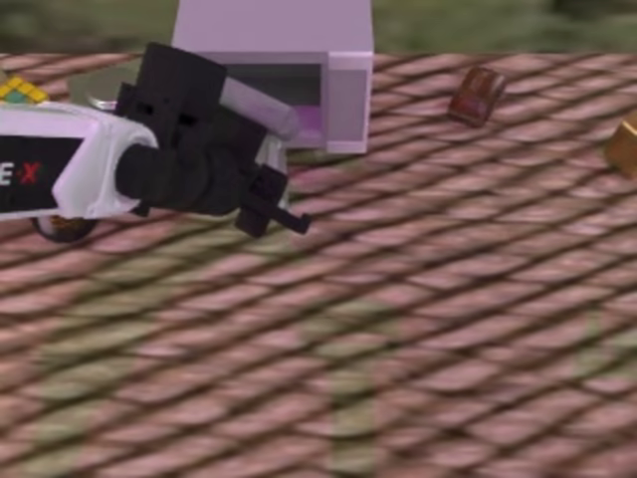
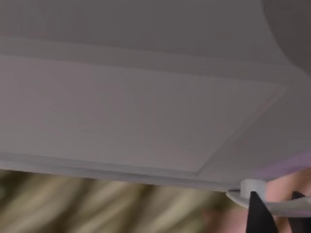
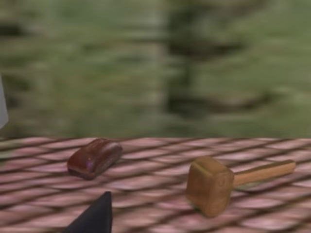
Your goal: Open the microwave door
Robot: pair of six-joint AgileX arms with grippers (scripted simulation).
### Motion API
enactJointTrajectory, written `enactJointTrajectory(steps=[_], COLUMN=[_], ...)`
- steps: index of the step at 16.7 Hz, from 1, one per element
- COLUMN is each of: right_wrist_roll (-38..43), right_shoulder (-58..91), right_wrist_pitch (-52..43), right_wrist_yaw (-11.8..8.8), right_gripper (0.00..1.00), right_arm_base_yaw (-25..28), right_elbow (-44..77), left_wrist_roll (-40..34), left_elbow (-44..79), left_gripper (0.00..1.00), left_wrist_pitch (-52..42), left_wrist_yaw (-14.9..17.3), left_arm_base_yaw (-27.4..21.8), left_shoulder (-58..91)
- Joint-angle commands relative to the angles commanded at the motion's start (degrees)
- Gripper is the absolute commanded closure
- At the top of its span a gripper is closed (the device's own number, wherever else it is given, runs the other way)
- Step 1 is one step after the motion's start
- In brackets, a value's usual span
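The woven pink-brown surface (image 1: 418,329) fills most of the top view. At the upper middle of that frame stands the boxy pale lavender-white microwave (image 1: 299,40), its purple inside partly showing. The flat pale lavender microwave door (image 2: 126,116) is swung partly outward toward the front, much covered by the black left pincer (image 1: 274,204). I cannot tell if this pincer is clenched or released. The right arm is not seen from above; only a dark tip of the right pincer (image 3: 95,216) shows.

I judge the door is partly open. To do it well, the pull should follow the arc of the hinge.

Only the left wrist view shows the door panel from near. Only the right wrist view shows fully the wooden mallet (image 3: 228,182) beside the small brown rounded block (image 3: 95,158).
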Motion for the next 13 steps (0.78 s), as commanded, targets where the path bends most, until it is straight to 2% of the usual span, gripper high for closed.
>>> enactJointTrajectory(steps=[10, 13], right_wrist_roll=[0.00, 0.00], right_shoulder=[0.00, 0.00], right_wrist_pitch=[0.00, 0.00], right_wrist_yaw=[0.00, 0.00], right_gripper=[0.00, 0.00], right_arm_base_yaw=[0.00, 0.00], right_elbow=[0.00, 0.00], left_wrist_roll=[3.86, 3.88], left_elbow=[-1.18, -1.19], left_gripper=[1.00, 1.00], left_wrist_pitch=[-0.60, -0.60], left_wrist_yaw=[3.13, 3.15], left_arm_base_yaw=[1.66, 1.67], left_shoulder=[-1.02, -1.02])
